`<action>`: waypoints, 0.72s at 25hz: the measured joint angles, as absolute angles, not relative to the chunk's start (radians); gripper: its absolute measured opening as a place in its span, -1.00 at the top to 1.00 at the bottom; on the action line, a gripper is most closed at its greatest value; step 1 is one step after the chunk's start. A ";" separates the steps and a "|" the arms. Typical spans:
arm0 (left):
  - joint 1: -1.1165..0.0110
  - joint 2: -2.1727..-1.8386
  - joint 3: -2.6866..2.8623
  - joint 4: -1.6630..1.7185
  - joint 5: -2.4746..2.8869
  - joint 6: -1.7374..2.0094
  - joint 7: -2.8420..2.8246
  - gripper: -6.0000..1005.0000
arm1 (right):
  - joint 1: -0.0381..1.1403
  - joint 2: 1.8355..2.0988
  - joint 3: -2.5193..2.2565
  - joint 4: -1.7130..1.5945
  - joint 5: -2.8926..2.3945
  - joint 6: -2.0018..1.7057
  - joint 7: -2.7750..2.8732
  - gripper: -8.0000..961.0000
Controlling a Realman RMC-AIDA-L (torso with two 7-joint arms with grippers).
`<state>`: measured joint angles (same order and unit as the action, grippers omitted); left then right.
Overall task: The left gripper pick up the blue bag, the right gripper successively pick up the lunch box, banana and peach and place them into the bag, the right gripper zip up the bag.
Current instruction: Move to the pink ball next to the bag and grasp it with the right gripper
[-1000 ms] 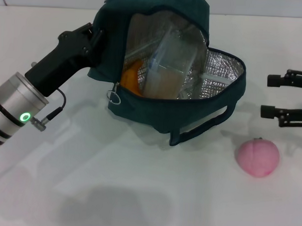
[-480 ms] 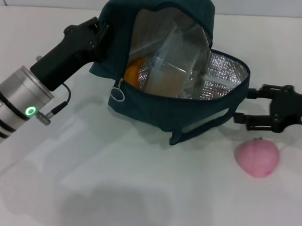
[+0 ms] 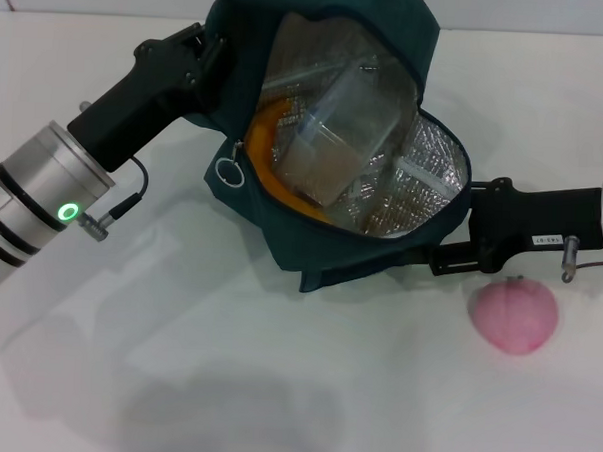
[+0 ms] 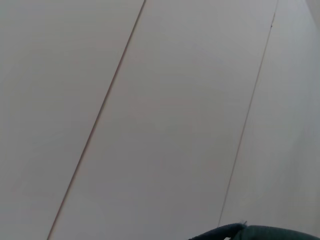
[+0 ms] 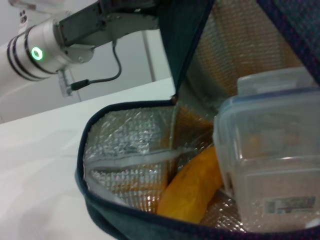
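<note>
The blue bag (image 3: 311,241) lies open on the white table, foil lining showing. My left gripper (image 3: 204,62) is shut on the bag's upper left fabric and holds that side up. Inside lie the clear lunch box (image 3: 345,138) and the banana (image 3: 269,160). My right gripper (image 3: 464,225) comes in from the right, its fingers open and set against the bag's right rim. The peach (image 3: 515,313) sits on the table just below the right arm. The right wrist view looks into the bag at the banana (image 5: 192,192) and the lunch box (image 5: 270,150).
The zipper's ring pull (image 3: 227,173) hangs at the bag's left rim. A bag handle (image 3: 324,277) lies at its front. The left wrist view shows only pale wall and a sliver of bag (image 4: 260,234). White table (image 3: 225,383) extends in front.
My right gripper has moved left from the table's right side up to the bag's right rim. The bag has been pressed in slightly at its right rim and its opening has widened. The left gripper has risen slightly.
</note>
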<state>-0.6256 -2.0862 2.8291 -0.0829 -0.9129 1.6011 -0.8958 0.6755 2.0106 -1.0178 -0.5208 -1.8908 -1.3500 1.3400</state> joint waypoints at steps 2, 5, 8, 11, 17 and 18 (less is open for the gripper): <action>-0.626 -2.086 2.830 -0.083 -0.913 1.601 -0.896 0.90 | 0.670 2.011 -1.017 -0.528 -1.887 -1.352 1.342 -0.64; -0.627 -2.086 2.834 -0.083 -0.913 1.601 -0.896 0.90 | 0.666 2.011 -1.016 -0.531 -1.882 -1.354 1.342 -0.63; -0.629 -2.086 2.836 -0.082 -0.913 1.601 -0.895 0.90 | 0.668 2.014 -1.018 -0.530 -1.881 -1.352 1.342 -0.63; -0.629 -2.086 2.837 -0.078 -0.913 1.601 -0.890 0.90 | 0.665 2.015 -1.012 -0.528 -1.856 -1.349 1.339 -0.63; -0.621 -2.087 2.836 -0.074 -0.913 1.601 -0.875 0.90 | 0.632 2.013 -1.012 -0.544 -1.774 -1.331 1.317 -0.26; -0.619 -2.087 2.836 -0.074 -0.911 1.602 -0.868 0.90 | 0.628 2.013 -1.012 -0.546 -1.764 -1.326 1.313 -0.21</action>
<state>-0.6191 -2.0869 2.8365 -0.0740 -0.9114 1.6025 -0.8683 0.6280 2.0130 -1.0118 -0.5461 -1.7636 -1.3257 1.3128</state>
